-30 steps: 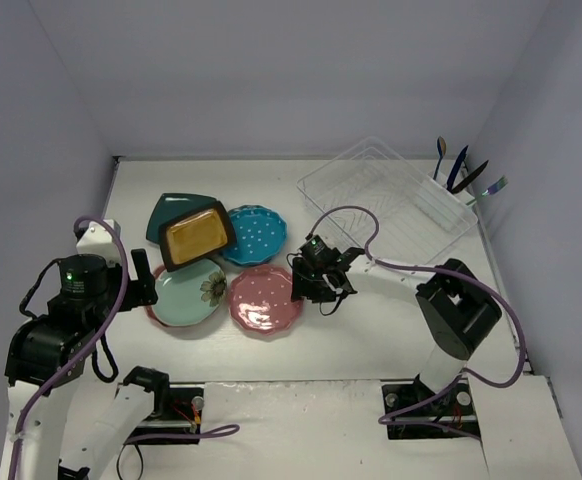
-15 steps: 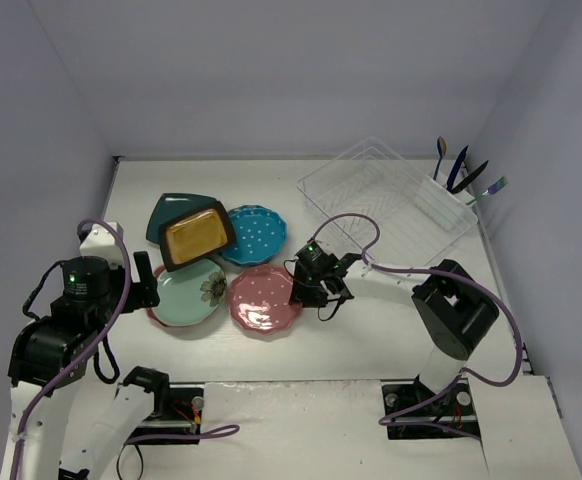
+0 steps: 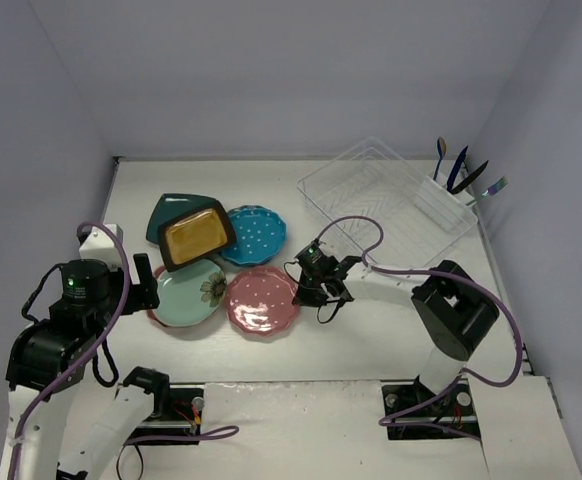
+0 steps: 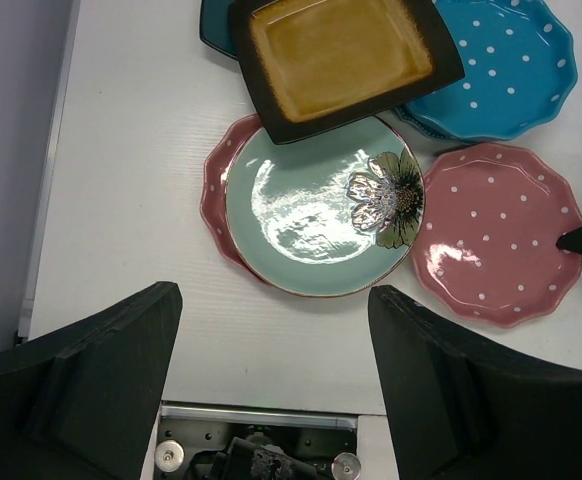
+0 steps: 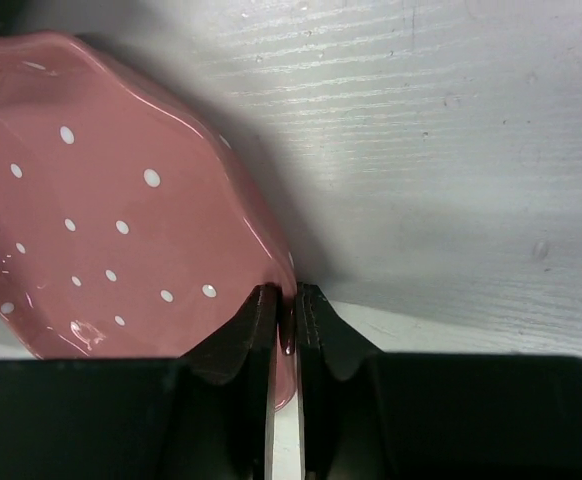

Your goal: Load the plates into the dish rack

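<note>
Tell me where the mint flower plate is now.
In the top view, the mint round flower plate lies at the near left, just left of the pink dotted scalloped plate, its far rim under the black-rimmed mustard-yellow squarish plate.

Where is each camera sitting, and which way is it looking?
Top external: high above and behind the robot, looking down on the table and the dish rack; the left arm and the right arm show.
Left wrist: on the left arm, looking down at the mint flower plate; the open left gripper frames the bottom.
Right wrist: low by the table, looking along the right gripper, shut on the pink dotted plate.
Shared: all three show that pink dotted plate.
</note>
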Available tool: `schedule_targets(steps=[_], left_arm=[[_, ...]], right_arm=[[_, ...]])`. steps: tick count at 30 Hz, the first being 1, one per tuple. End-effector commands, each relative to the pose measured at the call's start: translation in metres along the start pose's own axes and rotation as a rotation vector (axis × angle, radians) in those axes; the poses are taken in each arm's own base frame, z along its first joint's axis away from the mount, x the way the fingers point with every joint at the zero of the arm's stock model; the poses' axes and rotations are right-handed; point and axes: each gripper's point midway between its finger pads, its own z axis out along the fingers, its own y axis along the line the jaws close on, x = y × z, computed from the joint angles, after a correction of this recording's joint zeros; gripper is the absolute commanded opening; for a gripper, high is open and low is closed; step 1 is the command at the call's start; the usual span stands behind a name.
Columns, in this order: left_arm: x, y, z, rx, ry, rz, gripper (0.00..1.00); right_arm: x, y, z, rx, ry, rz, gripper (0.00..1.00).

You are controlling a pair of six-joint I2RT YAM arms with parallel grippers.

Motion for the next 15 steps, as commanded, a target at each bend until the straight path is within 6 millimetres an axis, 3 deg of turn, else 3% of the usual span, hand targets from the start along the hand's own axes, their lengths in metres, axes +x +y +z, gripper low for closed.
schedule_targets(steps=[1, 3, 4, 8, 15], left_arm=[[-0.016, -0.003, 0.001, 0.007, -0.061, -0.011, 0.76], [-0.016, -0.004, 0.001, 0.012, -0.063, -0.015, 0.76], [-0.017, -0.004, 0.001, 0.014, -0.064, -0.017, 0.76], [-0.021, -0.007, 0.001, 0.026, -0.078, -0.027, 0.76], [-0.029, -0.016, 0.006, 0.058, -0.09, -0.041, 0.76]], right_arm=[[-0.01, -0.048, -0.011, 0.214, -0.093, -0.113, 0.0], [-0.021, -0.05, -0.025, 0.247, -0.125, -0.158, 0.0], [-0.037, -0.041, -0.039, 0.239, -0.181, -0.202, 0.0], [-0.065, -0.031, -0.081, 0.264, -0.254, -0.33, 0.0], [-0.096, -0.006, -0.14, 0.257, -0.378, -0.503, 0.0]])
